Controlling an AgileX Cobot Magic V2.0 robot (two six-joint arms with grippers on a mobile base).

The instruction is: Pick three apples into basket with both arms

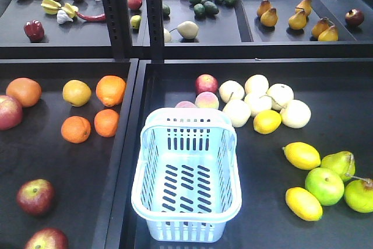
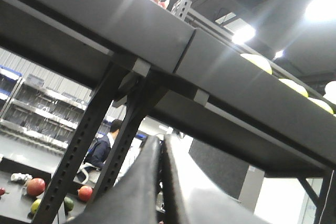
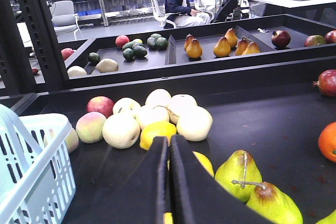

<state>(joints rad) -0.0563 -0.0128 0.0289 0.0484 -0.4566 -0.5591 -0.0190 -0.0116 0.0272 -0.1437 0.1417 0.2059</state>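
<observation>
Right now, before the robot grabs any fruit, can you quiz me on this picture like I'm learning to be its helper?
1. True or false: the basket already holds an apple.
2. Count: in the front view, how many red apples lie in the tray left of the basket?
3. Pick one: the right gripper is A) wide open, B) shut with nothing in it, C) gripping the basket.

Key: 1) False, the basket is empty. 2) Three. 3) B.
</observation>
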